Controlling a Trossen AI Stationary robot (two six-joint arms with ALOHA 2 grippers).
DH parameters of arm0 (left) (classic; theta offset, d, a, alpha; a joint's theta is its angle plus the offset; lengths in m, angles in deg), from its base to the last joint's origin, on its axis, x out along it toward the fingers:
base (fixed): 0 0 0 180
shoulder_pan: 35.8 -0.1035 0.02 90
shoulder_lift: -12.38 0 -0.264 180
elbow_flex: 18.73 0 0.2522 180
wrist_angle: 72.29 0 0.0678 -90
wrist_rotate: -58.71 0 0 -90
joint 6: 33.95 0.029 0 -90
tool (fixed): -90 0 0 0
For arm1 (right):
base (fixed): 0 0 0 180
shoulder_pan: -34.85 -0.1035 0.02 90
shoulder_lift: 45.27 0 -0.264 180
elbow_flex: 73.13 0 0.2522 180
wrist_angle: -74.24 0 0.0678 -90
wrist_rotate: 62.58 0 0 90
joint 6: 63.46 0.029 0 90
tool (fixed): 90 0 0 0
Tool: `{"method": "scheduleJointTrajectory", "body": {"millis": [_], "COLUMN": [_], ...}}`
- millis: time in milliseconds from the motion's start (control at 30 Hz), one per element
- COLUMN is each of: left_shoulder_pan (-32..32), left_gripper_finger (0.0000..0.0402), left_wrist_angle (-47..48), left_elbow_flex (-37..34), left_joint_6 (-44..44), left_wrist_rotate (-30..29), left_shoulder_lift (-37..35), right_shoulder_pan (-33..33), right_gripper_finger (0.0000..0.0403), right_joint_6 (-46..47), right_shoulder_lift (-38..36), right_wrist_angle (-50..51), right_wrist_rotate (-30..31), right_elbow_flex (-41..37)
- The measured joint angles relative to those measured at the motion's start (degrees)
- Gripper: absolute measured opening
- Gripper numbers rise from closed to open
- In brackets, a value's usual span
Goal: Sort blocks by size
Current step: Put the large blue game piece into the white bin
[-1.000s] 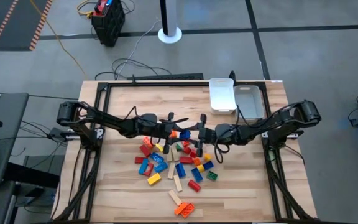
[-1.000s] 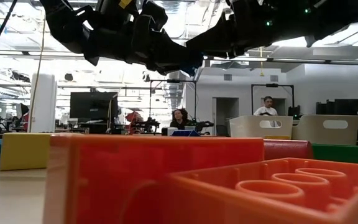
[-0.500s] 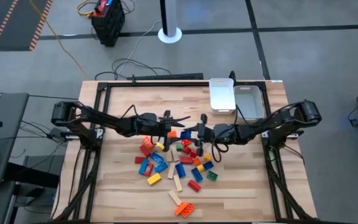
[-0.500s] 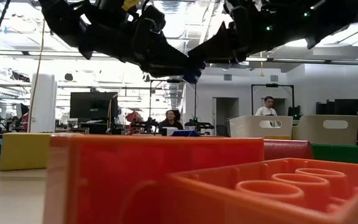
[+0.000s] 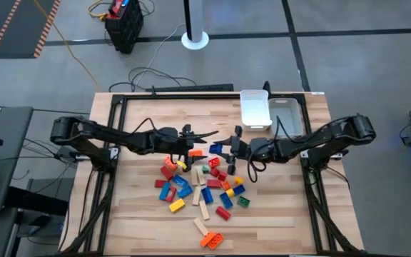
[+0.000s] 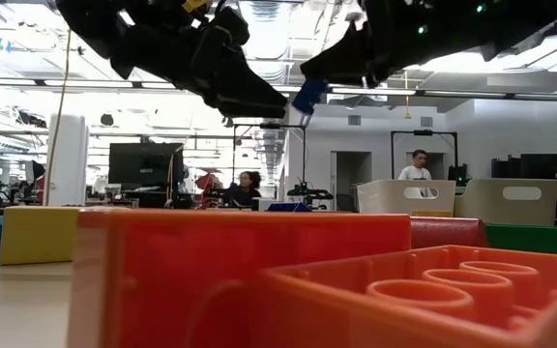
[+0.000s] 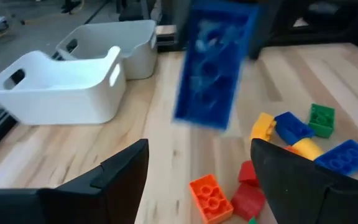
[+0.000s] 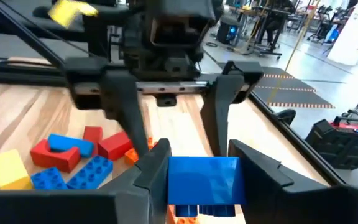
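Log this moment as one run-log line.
left gripper: open, empty | right gripper: shut on blue block, held above pile | white trays: far edge of table

left gripper jaws spread, right gripper jaws clamped

The left end effector has opened and drawn leftward; the right end effector now holds the blue block alone.

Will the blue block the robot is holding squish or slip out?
Probably no squishing: the blue block looks like hard, boxy plastic. It might slip a little, since its sides look smooth and the right gripper pinches only two faces. It likely weighs little, hanging steady above the table.
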Motion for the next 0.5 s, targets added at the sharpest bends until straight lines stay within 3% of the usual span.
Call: {"method": "scheduleJointTrajectory", "body": {"millis": [500], "left_shoulder_pan": [0.3], "left_gripper_finger": [0.0273], "left_wrist_angle": [-4.0], "left_elbow_flex": [5.5], "left_joint_6": [2.3], "left_wrist_rotate": [-0.1], "left_shoulder_lift": [5.9], "right_shoulder_pan": [1.4], "right_gripper_finger": [0.017], "right_joint_6": [-0.5], "right_shoulder_lift": [1.1], "right_wrist_angle": [-3.1], "right_wrist_rotate": [-3.5], "right_elbow_flex": [0.0]}}
